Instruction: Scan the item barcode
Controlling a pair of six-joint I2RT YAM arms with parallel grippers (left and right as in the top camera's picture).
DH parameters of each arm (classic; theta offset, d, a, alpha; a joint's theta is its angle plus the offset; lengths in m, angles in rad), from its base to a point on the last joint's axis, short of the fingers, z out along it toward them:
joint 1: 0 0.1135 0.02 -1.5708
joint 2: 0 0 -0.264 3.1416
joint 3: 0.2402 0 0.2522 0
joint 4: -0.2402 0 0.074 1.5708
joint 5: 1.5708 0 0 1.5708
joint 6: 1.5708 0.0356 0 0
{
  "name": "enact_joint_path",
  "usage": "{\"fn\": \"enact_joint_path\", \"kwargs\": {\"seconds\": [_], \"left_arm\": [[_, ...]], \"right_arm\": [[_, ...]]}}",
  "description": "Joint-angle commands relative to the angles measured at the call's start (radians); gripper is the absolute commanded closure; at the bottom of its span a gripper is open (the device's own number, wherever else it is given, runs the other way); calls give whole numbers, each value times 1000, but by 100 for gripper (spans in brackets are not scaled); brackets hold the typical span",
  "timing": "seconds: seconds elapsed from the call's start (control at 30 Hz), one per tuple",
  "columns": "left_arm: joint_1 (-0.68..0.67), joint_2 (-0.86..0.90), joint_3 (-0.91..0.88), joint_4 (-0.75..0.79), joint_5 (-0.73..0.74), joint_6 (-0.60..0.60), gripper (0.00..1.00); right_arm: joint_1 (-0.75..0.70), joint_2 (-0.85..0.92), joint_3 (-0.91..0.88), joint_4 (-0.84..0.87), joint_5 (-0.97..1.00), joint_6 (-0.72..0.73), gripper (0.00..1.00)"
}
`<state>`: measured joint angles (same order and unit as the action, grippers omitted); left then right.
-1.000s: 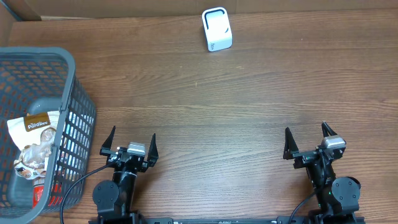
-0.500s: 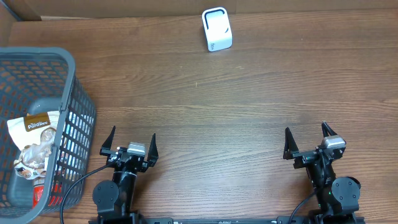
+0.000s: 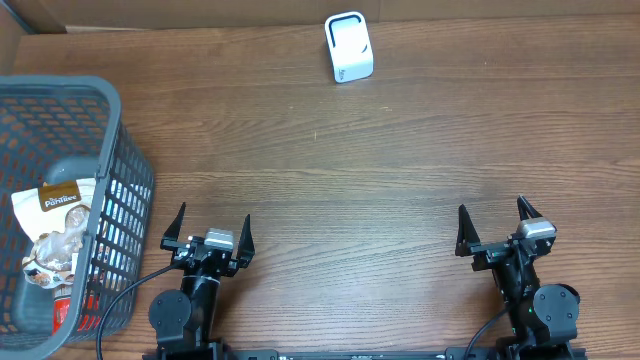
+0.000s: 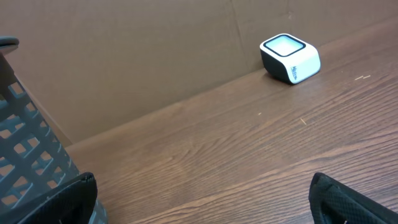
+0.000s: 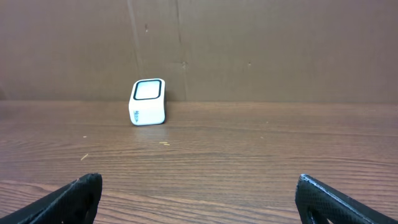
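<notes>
Overhead view, opening step of the barcode scan: nothing has been picked up. The left gripper [image 3: 213, 224], lower left, and the right gripper [image 3: 492, 216], lower right, sit near the bottom edge, fingers spread wide and empty. The item, a glossy printed snack pouch [image 3: 52, 235], lies inside the grey plastic lattice basket [image 3: 128, 175] at the left edge, over a red-labelled pack [image 3: 62, 312] that is partly hidden. The scanner [image 3: 348, 47], a small white rounded block with a dark-framed window, stands at upper centre beside the cardboard backdrop [image 5: 261, 43], well apart from both arms. Judged next move: the left arm, nearer the basket, reaches over the rim, pinches the thin, probably pliable pouch by an edge and presents it to the scanner window. Where the barcode sits cannot be told. The table [image 3: 350, 160] is matte brown with a wood grain
</notes>
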<state>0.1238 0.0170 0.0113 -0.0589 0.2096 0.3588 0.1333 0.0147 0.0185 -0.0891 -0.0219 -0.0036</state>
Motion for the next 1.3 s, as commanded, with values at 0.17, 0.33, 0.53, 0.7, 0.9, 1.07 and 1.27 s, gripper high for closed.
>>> {"fn": "enact_joint_path", "kwargs": {"seconds": [0.17, 0.33, 0.53, 0.7, 0.9, 1.07, 1.27], "left_arm": [[-6, -13, -6, 3, 1, -4, 0], [-6, -13, -6, 3, 1, -4, 0], [-6, -12, -6, 3, 1, -4, 0], [-6, -13, -6, 3, 1, -4, 1], [-6, -12, -6, 4, 1, -3, 1], [-6, -12, -6, 4, 1, 3, 1], [-6, -12, -6, 3, -6, 4, 1]], "right_arm": [[7, -12, -11, 8, -1, 4, 0], [7, -12, -11, 8, -1, 4, 0], [7, -12, -11, 8, -1, 4, 0], [7, -12, -11, 8, -1, 4, 0], [7, -12, -11, 8, -2, 4, 0], [7, -12, -11, 9, -6, 5, 0], [7, -12, -11, 12, -35, 4, 0]]}}
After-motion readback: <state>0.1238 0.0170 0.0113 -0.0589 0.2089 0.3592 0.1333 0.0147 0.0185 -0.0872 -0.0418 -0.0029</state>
